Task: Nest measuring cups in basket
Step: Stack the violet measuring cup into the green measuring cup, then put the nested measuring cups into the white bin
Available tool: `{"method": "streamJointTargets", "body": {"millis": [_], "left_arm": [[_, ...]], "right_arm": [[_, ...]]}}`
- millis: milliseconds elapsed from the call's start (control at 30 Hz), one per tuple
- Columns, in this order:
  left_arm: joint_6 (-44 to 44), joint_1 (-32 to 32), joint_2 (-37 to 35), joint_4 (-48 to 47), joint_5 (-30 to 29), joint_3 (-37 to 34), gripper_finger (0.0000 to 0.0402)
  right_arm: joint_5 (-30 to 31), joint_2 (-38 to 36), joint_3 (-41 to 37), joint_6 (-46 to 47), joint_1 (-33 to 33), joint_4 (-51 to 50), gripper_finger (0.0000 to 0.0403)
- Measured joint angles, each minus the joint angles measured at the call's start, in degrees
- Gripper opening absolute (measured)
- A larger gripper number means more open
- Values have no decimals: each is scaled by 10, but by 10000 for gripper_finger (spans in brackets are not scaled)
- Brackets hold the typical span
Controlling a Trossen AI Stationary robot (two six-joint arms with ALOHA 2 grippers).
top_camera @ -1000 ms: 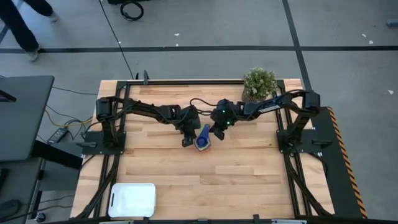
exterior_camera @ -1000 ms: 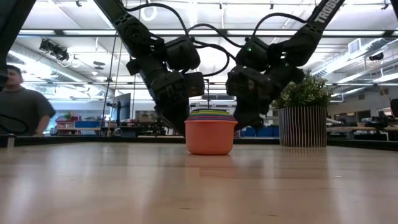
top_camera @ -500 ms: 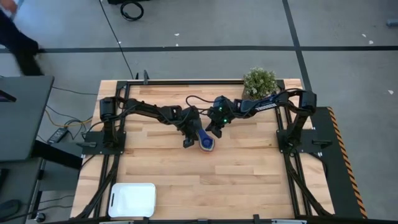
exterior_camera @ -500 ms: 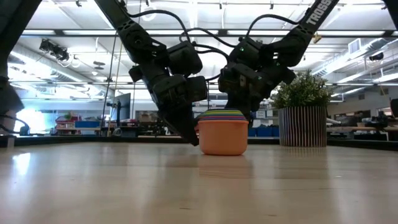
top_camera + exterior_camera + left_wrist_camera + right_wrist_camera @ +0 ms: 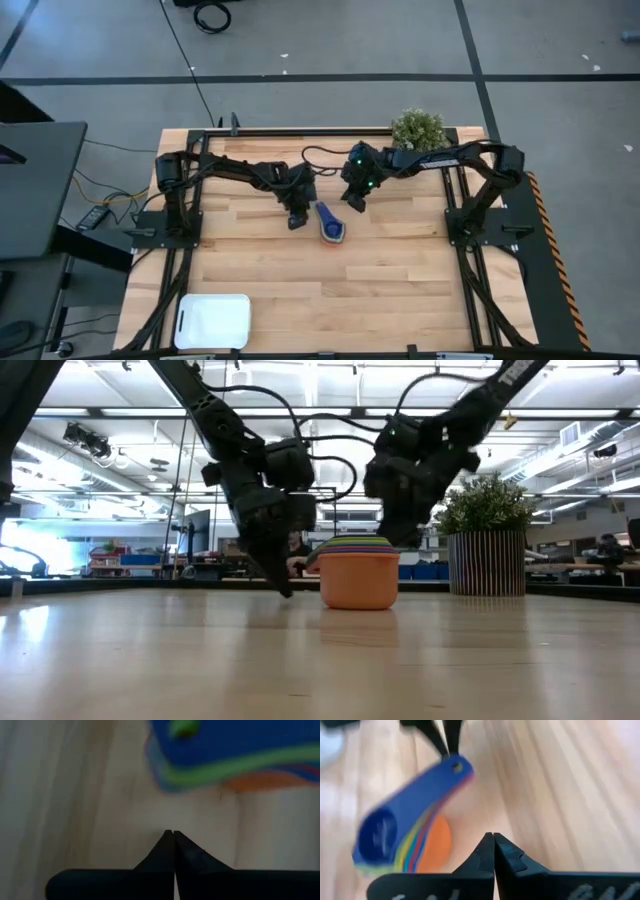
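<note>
The cups (image 5: 331, 227) stood nested in one stack on the desk (image 5: 400, 280), near its middle, orange outermost at the base and the blue one on top, their handles fanned together toward the far side. In the low view the stack (image 5: 359, 571) sat flat on the wood with coloured rims showing in layers above the orange wall. The basket (image 5: 212, 321) lay well apart at the near left corner of the desk, nothing visible inside it.

The left tool (image 5: 294, 220) hung just beside the stack on its left, not touching it; its wrist view showed the fingers (image 5: 162, 851) pressed together to a point, with the handles (image 5: 235, 755) just ahead. The right tool (image 5: 355, 201) was near the stack on the far right side, raised clear of it, fingers (image 5: 506, 854) likewise pressed together and gripping nothing. A plant (image 5: 417, 130) stood at the far right edge.
</note>
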Motion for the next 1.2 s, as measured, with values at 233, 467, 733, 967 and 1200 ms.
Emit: {"method": "streamJointTargets", "body": {"millis": [233,467,733,967,1200], "left_arm": [[2,20,-61,-82,0,0,0],[-20,18,-151,-96,-13,0,0],[-33,-3,-269,-145,-85,0,0],[-25,-22,-338,-193,-85,0,0],[-23,-27,-352,-215,-84,0,16]], "right_arm": [[35,-73,97,-92,4,-225,0],[34,-111,150,-101,28,-309,11],[24,-116,151,-99,41,-302,16],[-12,-104,151,-95,62,-273,7],[-17,-104,151,-44,71,-213,17]]}}
